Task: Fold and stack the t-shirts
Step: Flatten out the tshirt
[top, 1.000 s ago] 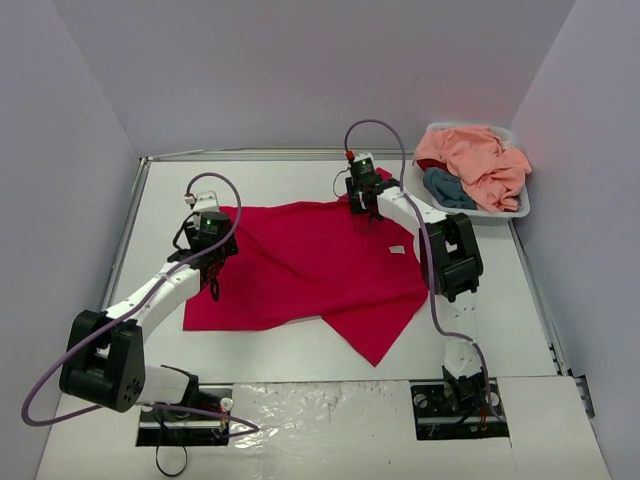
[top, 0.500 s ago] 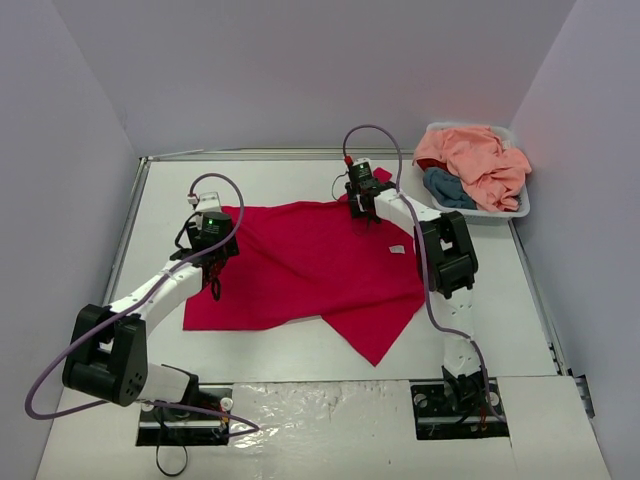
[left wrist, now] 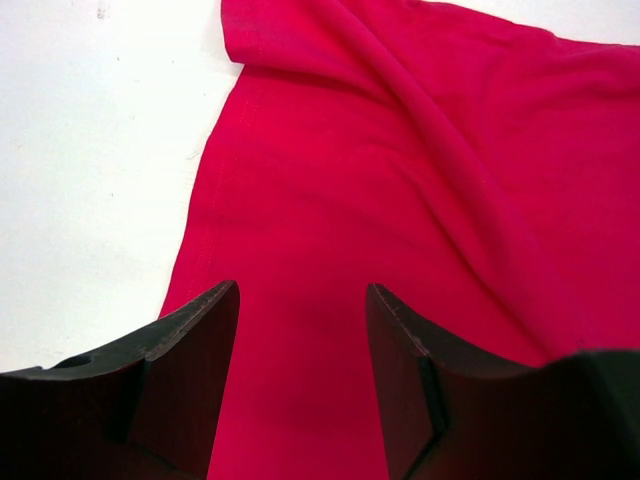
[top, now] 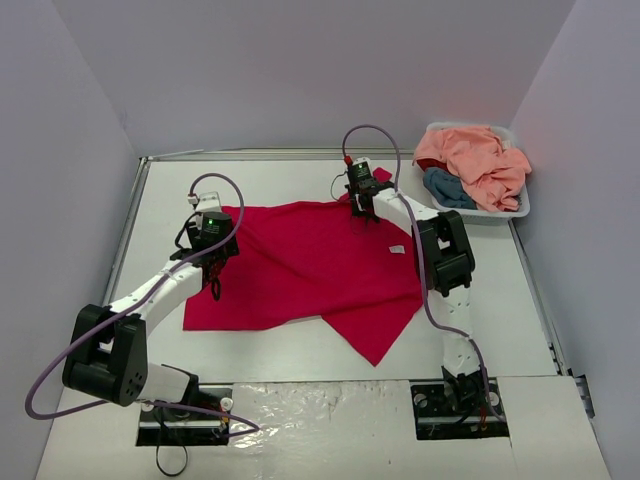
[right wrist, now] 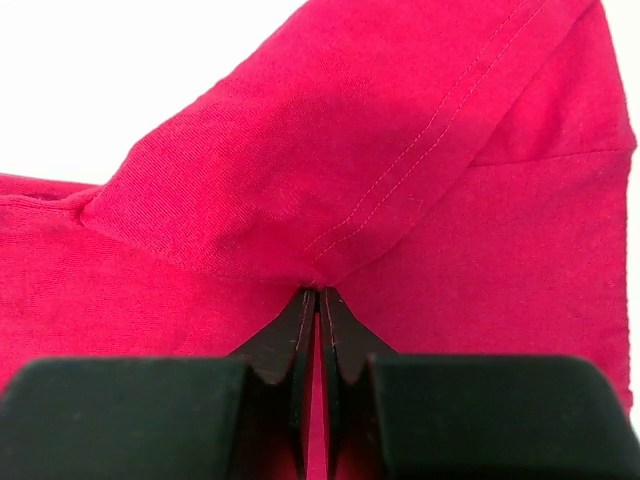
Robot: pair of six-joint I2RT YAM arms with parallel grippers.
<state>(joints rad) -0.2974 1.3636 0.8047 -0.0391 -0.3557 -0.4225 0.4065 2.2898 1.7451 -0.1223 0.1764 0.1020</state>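
Observation:
A crimson-red t-shirt (top: 310, 265) lies spread on the white table, its small white neck label (top: 397, 249) showing towards the right. My left gripper (top: 214, 283) hovers open over the shirt's left part (left wrist: 400, 180), close to its left hem; nothing sits between the jaws (left wrist: 300, 300). At the shirt's far edge my right gripper (top: 358, 207) is shut (right wrist: 318, 292), pinching a raised fold of red cloth (right wrist: 400, 130) near a stitched seam. More t-shirts, peach-pink (top: 470, 155) and teal-blue (top: 445, 187), lie heaped in the basket.
A white plastic basket (top: 520, 208) stands at the back right corner, next to the right wall. Grey walls close in the table on the left, back and right. Bare tabletop (top: 300, 350) shows in front of the red shirt.
My right gripper's jaws have closed onto the red cloth at the shirt's far edge. The left arm has barely moved and stays open.

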